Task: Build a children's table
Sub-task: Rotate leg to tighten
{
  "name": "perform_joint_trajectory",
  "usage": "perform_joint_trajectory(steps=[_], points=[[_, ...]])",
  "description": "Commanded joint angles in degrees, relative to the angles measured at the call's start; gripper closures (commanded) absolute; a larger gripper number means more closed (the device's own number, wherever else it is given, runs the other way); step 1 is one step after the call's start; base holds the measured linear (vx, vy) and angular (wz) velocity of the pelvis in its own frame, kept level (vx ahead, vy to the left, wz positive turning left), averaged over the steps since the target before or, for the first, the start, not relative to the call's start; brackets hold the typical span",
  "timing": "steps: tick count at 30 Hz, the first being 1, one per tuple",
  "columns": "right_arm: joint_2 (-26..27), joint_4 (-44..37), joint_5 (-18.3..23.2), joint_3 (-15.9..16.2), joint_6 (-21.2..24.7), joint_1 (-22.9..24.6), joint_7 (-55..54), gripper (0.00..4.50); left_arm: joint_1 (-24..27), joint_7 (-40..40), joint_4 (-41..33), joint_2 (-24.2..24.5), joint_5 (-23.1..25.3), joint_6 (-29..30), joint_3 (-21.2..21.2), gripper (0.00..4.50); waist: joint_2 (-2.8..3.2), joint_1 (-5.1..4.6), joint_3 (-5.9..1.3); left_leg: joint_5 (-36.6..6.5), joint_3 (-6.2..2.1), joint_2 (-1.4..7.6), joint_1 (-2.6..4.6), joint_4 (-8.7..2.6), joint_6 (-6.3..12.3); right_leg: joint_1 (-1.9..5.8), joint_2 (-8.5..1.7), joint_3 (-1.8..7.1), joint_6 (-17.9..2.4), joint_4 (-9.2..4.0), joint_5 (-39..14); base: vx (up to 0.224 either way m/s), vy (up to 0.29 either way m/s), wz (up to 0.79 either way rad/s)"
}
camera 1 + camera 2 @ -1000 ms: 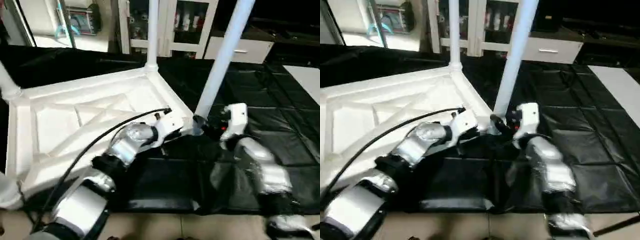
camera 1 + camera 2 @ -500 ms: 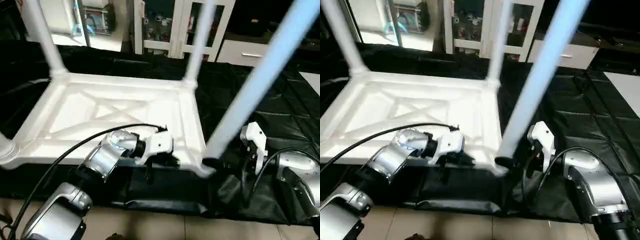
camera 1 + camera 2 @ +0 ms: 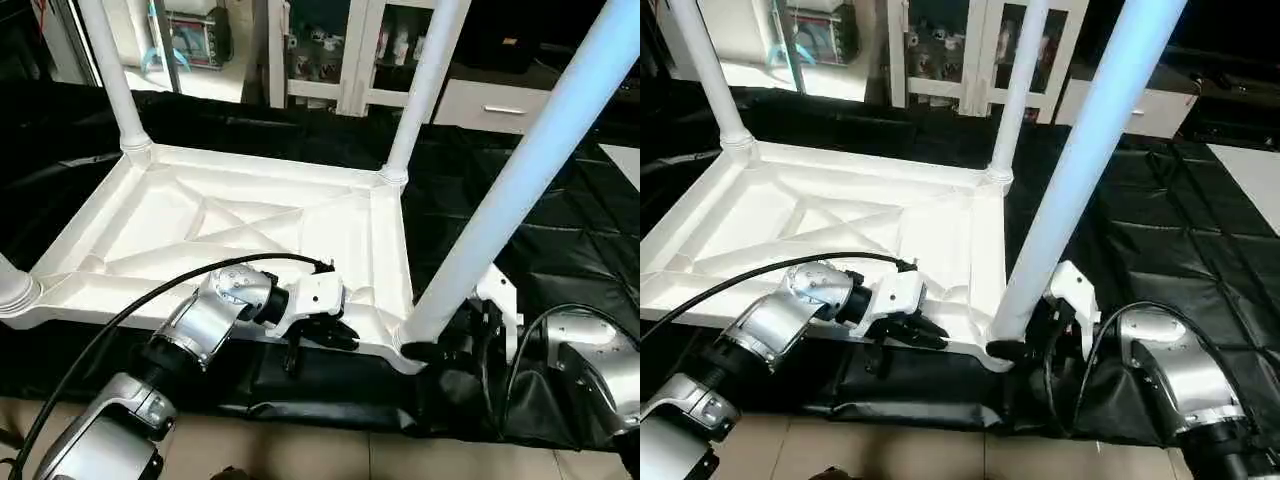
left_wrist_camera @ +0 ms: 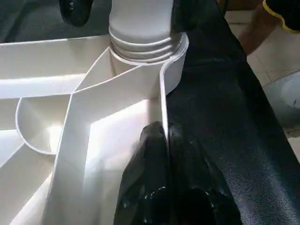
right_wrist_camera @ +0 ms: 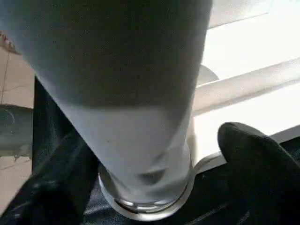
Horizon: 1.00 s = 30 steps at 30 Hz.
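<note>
Table top lies upside down on a black mat on a raised work table, X-ribbed underside up. All four corner sockets have legs in them, standing up: far-left leg, far-right leg, near-right leg. The near-left leg is cut off by the frame edge, only its base and socket collar visible. The other three legs' upper ends run out of frame too.

Left end effector: fingers together, clamped on the near rim of the table top, just left of the near-right corner socket. Left wrist view confirms: black fingers pinched on the thin upright rim wall, threaded leg base seated in the socket just beyond.

Right end effector: fingers apart, straddling the base of the near-right leg at its socket. In the head views it's mostly hidden behind the leg and the white wrist bracket. In the right wrist view one finger sits on each side of the leg. Whether the pads actually touch the tube is hard to say; there looks to be a small gap on at least one side.

Background: white glass-door cabinet behind the mat, contents too small to identify. Left wrist view has what looks like a person's limb with a dark, yellow-edged garment at the corner, cropped. Tiled floor beyond the near mat edge.
</note>
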Motion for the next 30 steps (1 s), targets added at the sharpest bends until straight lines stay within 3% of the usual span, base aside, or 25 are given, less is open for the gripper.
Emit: perform_joint_trajectory(steps=[1, 9, 14, 20, 23, 27, 28, 29, 30], points=[[-0.3, 0.5, -0.4, 0.2, -1.3, -0.8, 0.9, 0.75, 0.0, -0.4, -1.5, -0.2, 0.6, 0.1, -1.0, 4.5, -0.68, -0.38, -3.4, -13.2, -0.96, 2.6, 0.79, -4.42, 2.97, 2.39, -3.08, 2.0, -11.4, -3.96, -17.5, 0.0, 0.0, 0.0], [-0.8, 1.3, 0.0, 0.7, -1.4, -0.9, 3.5, 1.31, 0.1, -0.6, -1.8, 0.2, 0.8, 0.6, -1.0, 4.5, -0.6, -0.31, -3.52, -11.8, -0.94, 2.57, 0.73, -4.29, 3.74, 2.59, -2.95, 1.96, -12.5, -3.6, -14.7, 0.0, 0.0, 0.0], [-0.8, 1.3, 0.3, 0.9, -0.9, -0.9, 4.4, 1.89, 0.0, -0.7, -1.9, 0.5, 0.9, 0.9, -1.1, 4.5, -0.64, -0.3, -3.56, -11.5, -0.9, 2.57, 0.82, -4.23, 3.77, 2.59, -2.93, 1.97, -12.8, -3.52, -14.1, 0.0, 0.0, 0.0], [0.0, 1.7, 0.5, 0.6, -0.3, -1.2, 4.3, 2.08, -0.1, -0.8, -1.9, 0.8, 1.0, 1.1, -1.2, 4.5, -0.65, -0.3, -3.59, -11.1, -0.85, 2.54, 0.79, -4.15, 3.97, 2.66, -2.93, 1.95, -13.2, -3.44, -13.5, 0.0, 0.0, 0.0], [2.6, 4.2, -0.9, -0.3, 0.8, -2.7, -1.5, 2.11, -0.3, 0.5, -1.3, 1.0, 1.7, 1.2, -0.9, 4.5, -0.57, -0.41, -3.6, -11.2, -0.89, 2.52, 0.79, -4.17, 3.77, 2.61, -2.93, 1.94, -13.1, -3.46, -14.1, 0.0, 0.0, 0.0], [8.1, 10.0, -4.9, -1.0, 1.3, -5.9, -13.9, 2.12, -2.2, 8.3, 3.9, 1.4, 5.7, -0.1, 0.1, 4.5, -0.44, -1.71, -3.38, -15.1, -1.18, 2.18, 0.63, -4.53, 1.19, 2.34, -2.77, 1.72, -10.8, -4.23, -20.5, 0.0, 0.0, 0.0], [9.2, 11.0, -5.2, -1.3, 1.7, -6.5, -16.0, 2.12, -2.7, 10.5, 5.1, 1.4, 6.7, 0.1, 0.4, 4.5, -0.17, -2.35, -3.22, -17.6, -1.45, 2.05, 0.73, -4.76, -0.16, 2.17, -2.75, 1.55, -9.6, -4.57, -24.6, -0.051, -0.003, -0.03], [11.9, 12.5, -5.6, -2.0, 2.6, -8.0, -20.8, 2.12, -3.9, 15.3, 7.3, 0.6, 7.3, 2.0, 1.8, 4.5, -0.27, -2.77, -3.2, -19.7, -1.63, 2.04, 1.02, -4.72, -1.12, 1.92, -2.79, 1.4, -8.1, -4.98, -28.1, -0.051, -0.003, -0.03], [11.9, 12.5, -5.6, -2.0, 2.6, -8.0, -20.8, 2.12, -3.9, 15.3, 7.3, 0.6, 7.3, 2.0, 1.8, 4.5, -0.27, -2.77, -3.2, -19.7, -1.63, 2.04, 1.02, -4.72, -1.12, 1.92, -2.79, 1.4, -8.1, -4.98, -28.1, -0.055, 0.003, -0.03]])
